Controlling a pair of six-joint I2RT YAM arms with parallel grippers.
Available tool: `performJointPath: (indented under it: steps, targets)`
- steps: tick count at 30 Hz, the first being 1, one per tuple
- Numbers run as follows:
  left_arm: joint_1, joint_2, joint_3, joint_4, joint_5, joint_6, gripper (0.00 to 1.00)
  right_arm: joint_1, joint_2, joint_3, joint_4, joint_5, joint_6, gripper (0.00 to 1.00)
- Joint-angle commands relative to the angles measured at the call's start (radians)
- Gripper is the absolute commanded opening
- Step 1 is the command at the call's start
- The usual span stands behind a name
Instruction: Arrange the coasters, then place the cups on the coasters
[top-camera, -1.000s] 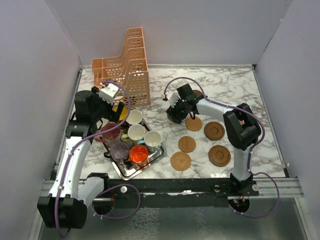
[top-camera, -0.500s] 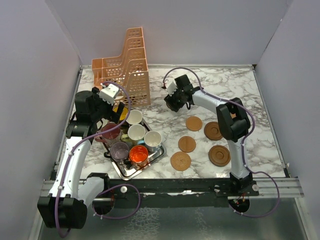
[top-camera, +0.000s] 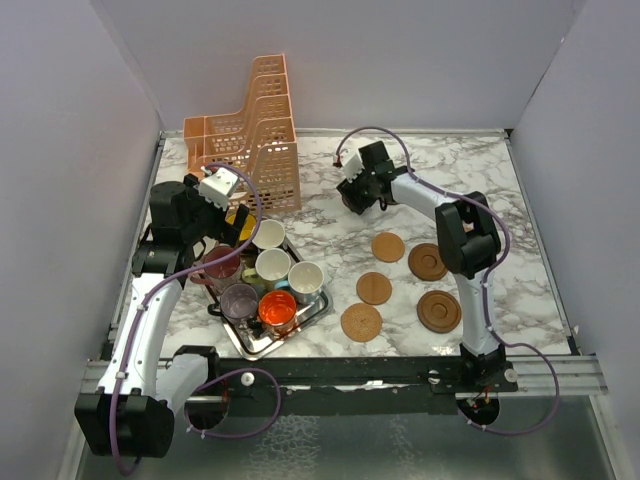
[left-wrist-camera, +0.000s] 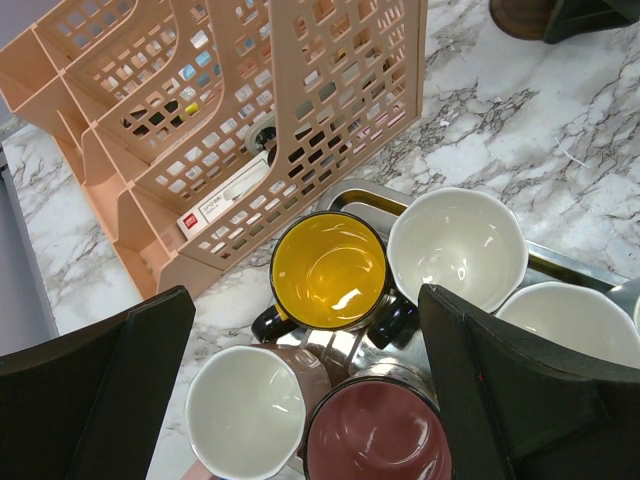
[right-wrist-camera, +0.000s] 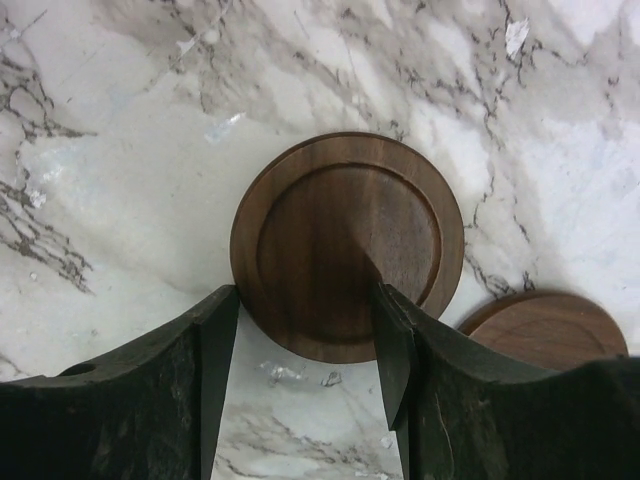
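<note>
In the right wrist view a dark brown rimmed coaster (right-wrist-camera: 347, 245) lies against the marble, with my right gripper (right-wrist-camera: 305, 295) shut on it. The left fingertip is at its left edge and the right fingertip sits over its right half. A second coaster (right-wrist-camera: 545, 325) peeks in beside it. Several more coasters, such as a tan coaster (top-camera: 388, 246) and a dark coaster (top-camera: 439, 311), lie spread at the front right. The cups stand packed on a silver tray (top-camera: 318, 312). My left gripper (left-wrist-camera: 305, 295) hangs wide open above the yellow cup (left-wrist-camera: 330, 270), a white cup (left-wrist-camera: 245, 410) and a maroon cup (left-wrist-camera: 378, 435).
A peach plastic lattice rack (top-camera: 250, 140) stands at the back left, close behind the tray and next to my left gripper (top-camera: 208, 225). My right gripper (top-camera: 352, 195) is at the back middle, just right of the rack. Grey walls close in three sides.
My right gripper has travelled toward the back of the table, and the dark coaster has gone with it. The left arm has stayed still.
</note>
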Motion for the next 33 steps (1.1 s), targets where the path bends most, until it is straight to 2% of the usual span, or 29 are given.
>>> performJointPath:
  steps: [1,6,14,19,28,33]
  targets:
    - [0.000,-0.011,0.000,0.012,0.018,0.013,0.99,-0.004,0.086,0.060,-0.066,0.034,0.000,0.56]
    - [0.002,-0.018,-0.001,0.011,0.017,0.013,0.99,-0.004,0.119,0.105,-0.077,0.051,0.001,0.56]
    - [0.002,-0.021,-0.005,0.011,0.020,0.016,0.99,-0.006,0.100,0.075,-0.069,0.092,-0.002,0.55]
    - [0.002,-0.025,-0.008,0.010,0.018,0.017,0.99,-0.009,0.086,0.077,-0.078,0.067,-0.001,0.56]
    - [0.002,-0.022,-0.010,0.010,0.023,0.017,0.99,-0.009,0.020,0.104,-0.090,-0.036,0.015,0.67]
    - [0.002,-0.023,-0.009,0.010,0.024,0.015,0.99,-0.009,-0.030,0.138,-0.119,-0.054,0.015,0.71]
